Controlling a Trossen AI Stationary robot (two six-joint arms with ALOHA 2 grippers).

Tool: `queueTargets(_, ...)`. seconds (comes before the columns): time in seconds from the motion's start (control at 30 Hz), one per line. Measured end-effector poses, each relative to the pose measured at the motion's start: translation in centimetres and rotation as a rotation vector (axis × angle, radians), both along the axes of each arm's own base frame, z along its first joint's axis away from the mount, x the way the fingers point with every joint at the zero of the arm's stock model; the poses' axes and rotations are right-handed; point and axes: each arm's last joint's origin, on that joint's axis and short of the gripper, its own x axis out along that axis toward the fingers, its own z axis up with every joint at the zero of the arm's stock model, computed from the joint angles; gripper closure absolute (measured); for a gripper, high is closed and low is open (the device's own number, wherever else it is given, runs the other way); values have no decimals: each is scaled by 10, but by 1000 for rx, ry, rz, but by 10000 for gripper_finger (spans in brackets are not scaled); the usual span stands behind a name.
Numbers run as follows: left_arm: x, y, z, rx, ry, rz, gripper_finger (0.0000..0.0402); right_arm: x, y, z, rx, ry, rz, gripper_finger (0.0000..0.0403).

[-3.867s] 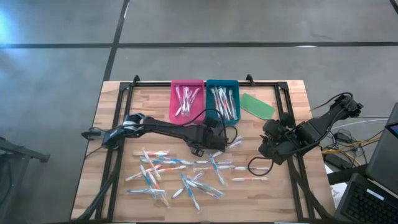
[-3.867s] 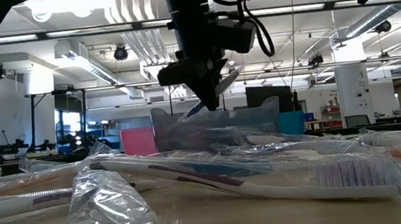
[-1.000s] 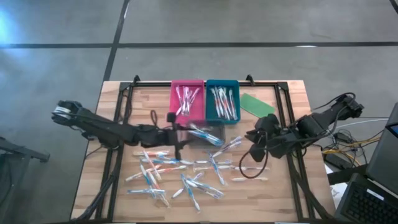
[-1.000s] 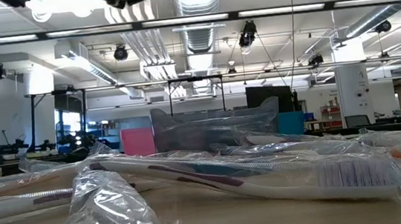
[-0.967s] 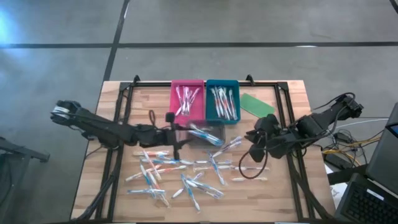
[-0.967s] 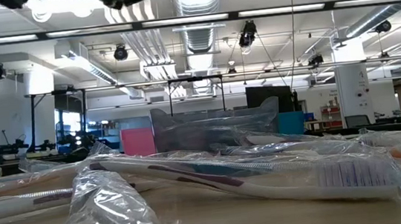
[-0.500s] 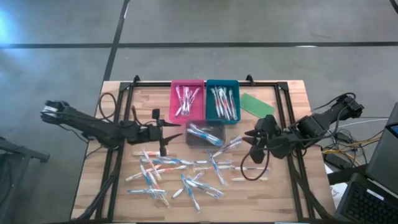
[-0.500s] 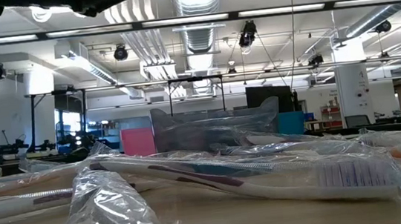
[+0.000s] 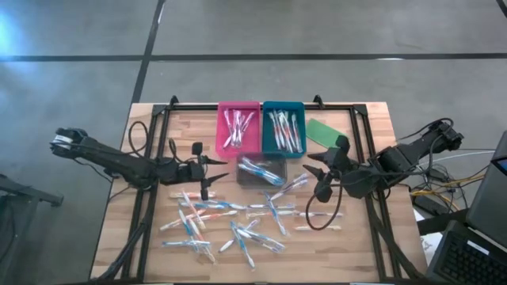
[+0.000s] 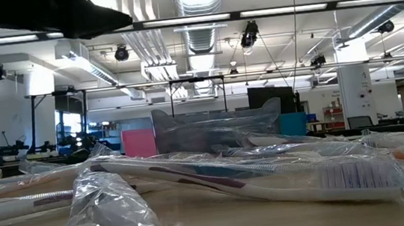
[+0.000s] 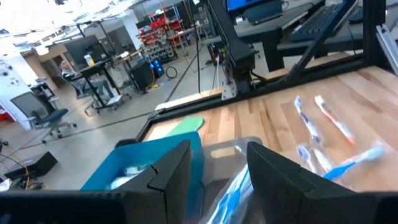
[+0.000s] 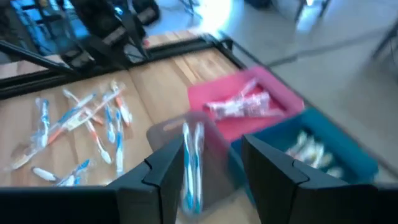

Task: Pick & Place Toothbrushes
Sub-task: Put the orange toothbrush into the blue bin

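— Since a second ago our left gripper [image 9: 207, 174] has drawn back toward the left edge of the wooden slatted table [image 9: 372, 253], and our right gripper [image 9: 320, 170] has swung in toward the small clear plastic tray [image 9: 262, 171] in front of the two coloured bins.

— Are either of us carrying anything?

— No. Both sets of fingers stand apart with nothing between them. Two blue-handled brushes already lie in the clear tray, the pink rectangular bin [image 9: 238, 127] and the teal rectangular bin [image 9: 283, 127] hold more, and most of the plastic-wrapped toothbrushes [image 9: 230, 222] are still scattered across the near half of the table.

— So what should we do next?

— We judge the next pick is from that pile. We should choose a brush lying clear of its neighbours, line the fingers across its handle, and close on the handle itself, since loose wrap may slip or drag a second brush along.

— And the flat green oblong piece [image 9: 327, 134]?

— We leave it beside the teal bin.
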Motion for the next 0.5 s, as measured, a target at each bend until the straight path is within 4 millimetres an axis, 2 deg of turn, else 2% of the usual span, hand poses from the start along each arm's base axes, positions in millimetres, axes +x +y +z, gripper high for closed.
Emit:
queueTargets(0.13,0,0,-3,4,29,0,238,6,2,8,-47,-47,56,243)
queueTargets(0.27,0,0,-6,-10,51,1,238,15,9,7,-68,-37,153,241)
queueTargets(0.37,-1,0,-6,-10,55,2,238,24,19,-2,-71,-1,207,249)
queueTargets(0.5,-1,0,-7,-10,56,2,238,38,41,-23,-44,87,295,267)
